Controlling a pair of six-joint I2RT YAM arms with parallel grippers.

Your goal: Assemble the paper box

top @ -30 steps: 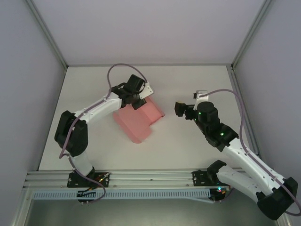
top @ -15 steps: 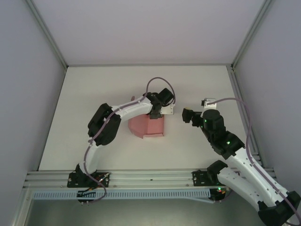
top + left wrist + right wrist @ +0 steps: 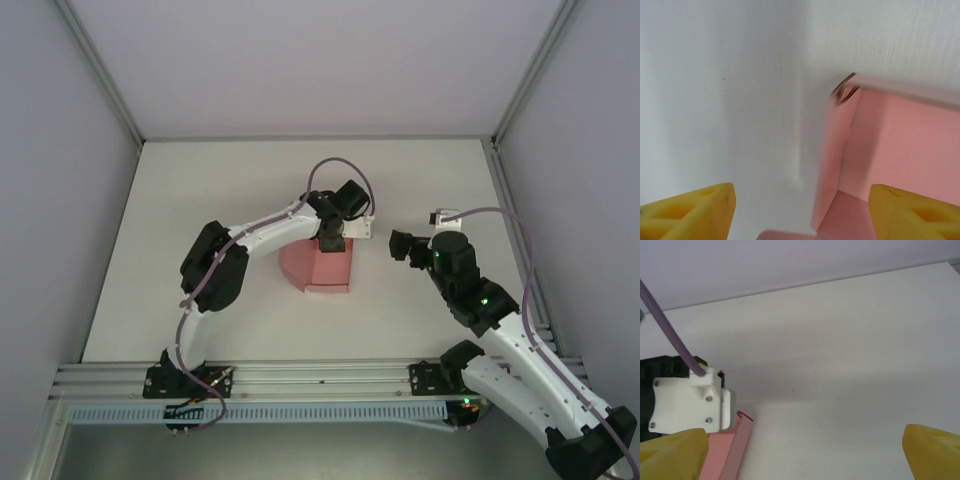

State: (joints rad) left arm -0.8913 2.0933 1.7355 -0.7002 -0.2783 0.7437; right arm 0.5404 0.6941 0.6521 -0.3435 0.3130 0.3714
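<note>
The left claw [image 3: 330, 243] is spread, with an upright wall of the pink folded paper box [image 3: 325, 270] between its yellow fingertips [image 3: 695, 212]. The right claw [image 3: 398, 245] is spread wide; the box lies near, at its left.

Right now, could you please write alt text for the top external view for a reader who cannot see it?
Seen from above, the left arm's tool points down over the far edge of a pink paper box on the white table. The right arm's tool hovers just right of it, not touching.
</note>
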